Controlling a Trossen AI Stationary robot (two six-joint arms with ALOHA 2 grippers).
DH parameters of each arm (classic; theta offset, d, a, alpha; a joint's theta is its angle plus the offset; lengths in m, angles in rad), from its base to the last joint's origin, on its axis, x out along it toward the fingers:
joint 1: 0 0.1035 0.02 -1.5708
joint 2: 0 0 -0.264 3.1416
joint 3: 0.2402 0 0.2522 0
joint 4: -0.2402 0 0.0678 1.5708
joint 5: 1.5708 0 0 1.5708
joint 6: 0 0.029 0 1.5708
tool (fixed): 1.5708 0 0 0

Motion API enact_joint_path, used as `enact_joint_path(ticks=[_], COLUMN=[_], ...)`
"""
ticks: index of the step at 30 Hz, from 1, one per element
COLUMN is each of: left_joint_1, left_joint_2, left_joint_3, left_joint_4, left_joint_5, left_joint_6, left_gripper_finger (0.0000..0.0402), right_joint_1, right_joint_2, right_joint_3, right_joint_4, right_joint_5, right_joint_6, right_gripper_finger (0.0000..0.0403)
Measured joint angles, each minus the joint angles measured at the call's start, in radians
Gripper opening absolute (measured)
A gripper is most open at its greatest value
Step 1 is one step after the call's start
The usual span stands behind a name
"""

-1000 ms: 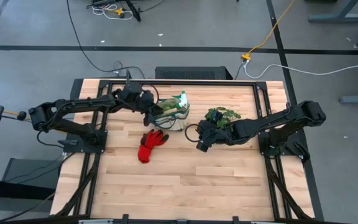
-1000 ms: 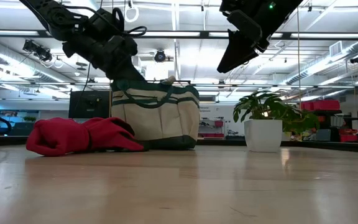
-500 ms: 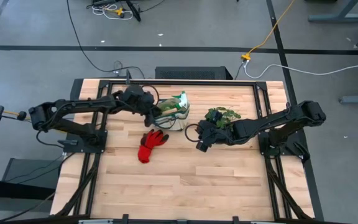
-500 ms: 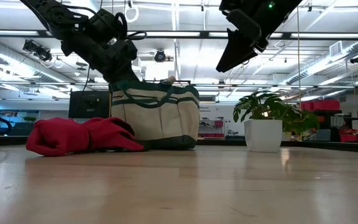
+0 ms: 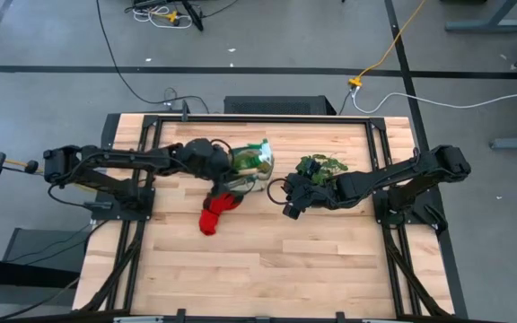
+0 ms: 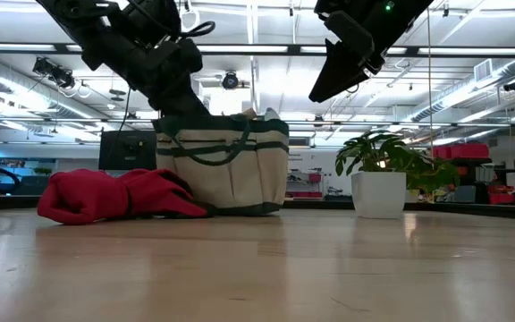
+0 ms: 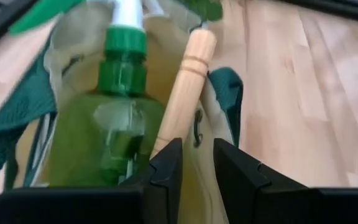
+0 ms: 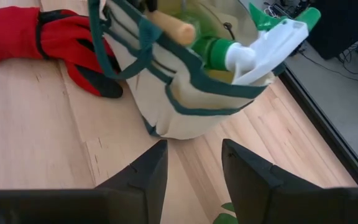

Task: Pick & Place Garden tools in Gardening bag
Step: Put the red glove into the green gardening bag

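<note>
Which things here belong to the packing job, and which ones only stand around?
Job: gardening bag; spray bottle and wooden-handled rake inside it; red gloves on the table beside the bag.
Not job: potted plant.

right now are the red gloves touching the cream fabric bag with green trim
Touching. In the low view the red gloves lie pressed against the cream bag's lower side with no gap; the right wrist view shows the same contact.

bag (image 5: pixel 251 167) sitting mid-table with spray bottle (image 8: pixel 229 51) and rake handle (image 7: pixel 182 93) inside, gloves (image 5: pixel 215 212) just beside it, plant (image 5: pixel 321 165) off to the right
</note>
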Motion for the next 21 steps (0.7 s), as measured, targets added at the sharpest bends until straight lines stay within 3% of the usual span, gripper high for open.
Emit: enact_joint_path(ticks=[14,21], left_joint_1=[0.008,0.008], left_joint_2=[0.0,0.0], left_joint_3=[0.0,0.0], left_joint_4=[0.104,0.104], left_joint_5=[-0.026,-0.042], left_joint_6=[-0.031,-0.055], left_gripper_finger=[0.0096,0.0096], right_joint_1=[0.0,-0.042], right_joint_2=[0.0,0.009], right_joint_3=[0.0,0.0], right_joint_4=[0.01,0.223], right_joint_5=[0.0,0.065], right_joint_6=[0.001,-0.101], right_gripper_finger=[0.0155,0.0155])
